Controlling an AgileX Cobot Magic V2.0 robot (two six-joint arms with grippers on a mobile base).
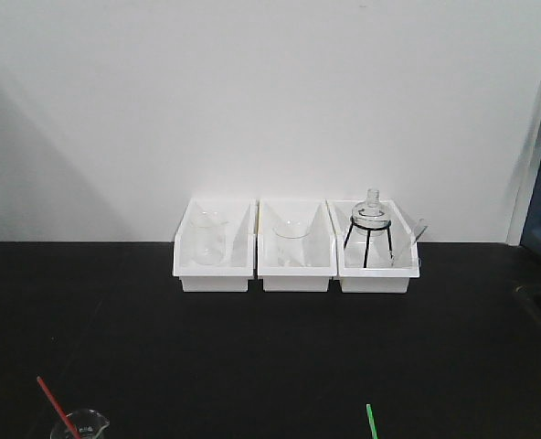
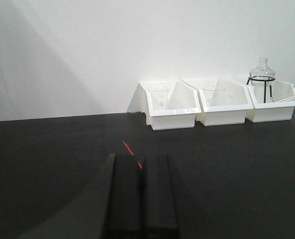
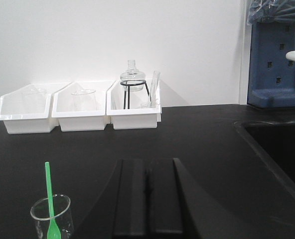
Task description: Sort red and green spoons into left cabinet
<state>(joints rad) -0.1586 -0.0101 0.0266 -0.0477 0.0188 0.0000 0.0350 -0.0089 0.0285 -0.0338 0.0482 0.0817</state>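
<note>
The red spoon stands tilted in a small glass beaker at the front left of the black table. In the left wrist view its thin handle shows just past my left gripper, which is shut; the rest of the spoon is hidden behind the fingers. The green spoon is at the front, right of centre. In the right wrist view the green spoon stands bowl down in a glass beaker, left of my right gripper, which is shut and empty. The left cabinet is out of view.
Three white bins with glassware stand in a row against the white back wall. A sink recess lies in the table at the right. A blue panel with square holes stands behind it.
</note>
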